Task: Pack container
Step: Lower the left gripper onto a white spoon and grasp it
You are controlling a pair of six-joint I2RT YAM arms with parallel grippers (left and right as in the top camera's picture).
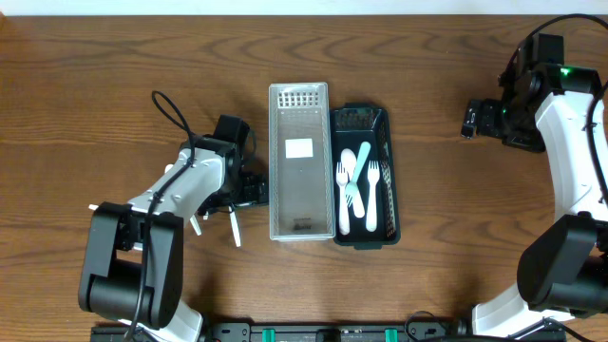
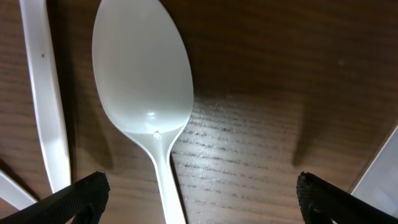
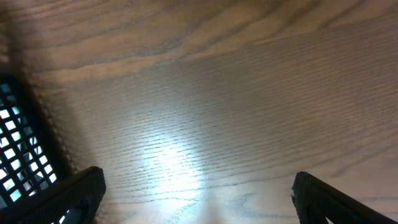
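Observation:
A black mesh container (image 1: 389, 171) sits mid-table and holds several white plastic utensils (image 1: 359, 185). A clear bin (image 1: 299, 161) lies beside it on its left. My left gripper (image 1: 249, 185) is open, low over the table left of the bin. In the left wrist view a white spoon (image 2: 143, 81) lies on the wood with its handle running down between the open fingers (image 2: 199, 199). Another white utensil handle (image 2: 43, 93) lies to its left. My right gripper (image 1: 472, 119) is open and empty at the far right, right of the container (image 3: 15, 155).
Loose white utensils (image 1: 233, 226) lie on the table under and below my left arm. The wooden table (image 1: 427, 57) spreads all around. A black rail (image 1: 313, 332) runs along the front edge.

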